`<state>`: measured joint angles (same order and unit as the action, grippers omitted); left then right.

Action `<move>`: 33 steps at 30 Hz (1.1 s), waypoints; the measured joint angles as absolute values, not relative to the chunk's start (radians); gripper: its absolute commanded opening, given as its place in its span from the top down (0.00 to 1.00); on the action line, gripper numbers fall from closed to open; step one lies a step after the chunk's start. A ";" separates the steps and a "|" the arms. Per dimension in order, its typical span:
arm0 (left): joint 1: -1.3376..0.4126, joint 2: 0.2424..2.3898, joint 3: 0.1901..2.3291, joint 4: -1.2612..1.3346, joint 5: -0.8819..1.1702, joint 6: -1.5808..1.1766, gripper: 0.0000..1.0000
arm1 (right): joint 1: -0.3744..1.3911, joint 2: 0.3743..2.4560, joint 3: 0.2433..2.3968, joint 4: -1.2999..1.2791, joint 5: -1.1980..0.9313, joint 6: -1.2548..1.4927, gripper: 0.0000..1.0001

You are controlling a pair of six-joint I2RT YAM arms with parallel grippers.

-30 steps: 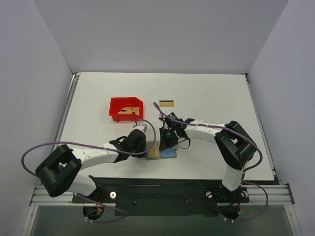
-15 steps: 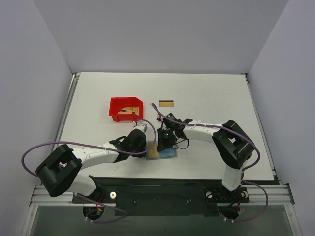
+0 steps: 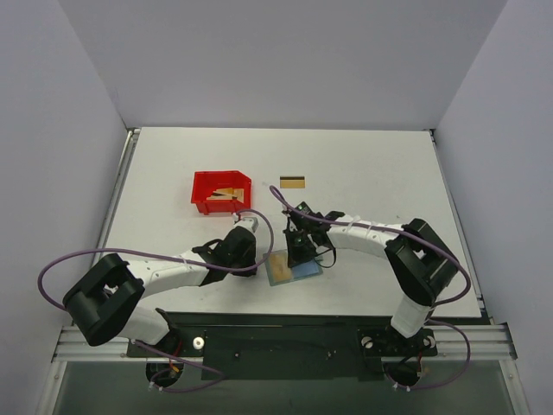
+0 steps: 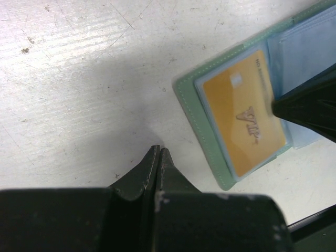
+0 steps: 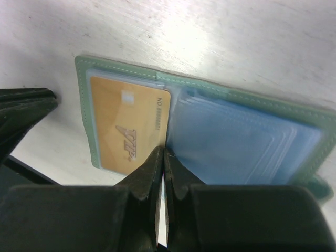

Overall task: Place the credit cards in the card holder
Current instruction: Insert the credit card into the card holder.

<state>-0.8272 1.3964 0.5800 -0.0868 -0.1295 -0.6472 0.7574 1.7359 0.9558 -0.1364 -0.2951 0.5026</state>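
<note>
Top external view: over the last second the card holder has slid to the right and turned a little. It lies open on the table near the front edge, now apart from my left gripper rather than tucked against it. The right gripper has followed it. Its fingers are pinched together with nothing between them, tips down at the fold, just beside the edge of the gold card that appears seated in the left-hand pocket. The left gripper is closed too and empty, its tips over bare table near the holder's corner.

I judge one card to be in, but the holder is no longer braced. The next insertion may push it about unless I pin it again.

Still to fetch are a striped card lying loose farther back and more cards inside the red bin. The bin's walls will hamper a flat pinch on those.
</note>
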 measured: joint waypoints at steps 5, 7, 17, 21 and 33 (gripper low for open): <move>-0.823 1.397 0.580 -0.086 -0.130 -0.648 1.00 | 0.756 1.697 0.940 -0.171 -0.252 0.497 1.00; -0.822 1.397 0.580 -0.086 -0.130 -0.648 1.00 | 0.754 1.682 0.939 -0.188 -0.234 0.495 1.00; -0.822 1.402 0.580 -0.074 -0.130 -0.648 1.00 | 0.752 1.658 0.939 -0.244 -0.133 0.485 1.00; -0.822 1.402 0.580 -0.074 -0.131 -0.648 1.00 | 0.751 1.641 0.939 -0.262 -0.091 0.480 1.00; -0.820 1.343 0.580 -0.085 -0.137 -0.647 1.00 | 0.709 1.568 0.923 -0.181 -0.162 0.493 0.97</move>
<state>-0.8204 1.3430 0.5804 -0.0849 -0.1371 -0.6468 0.7086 1.5677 0.9234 -0.1810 -0.1616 0.4931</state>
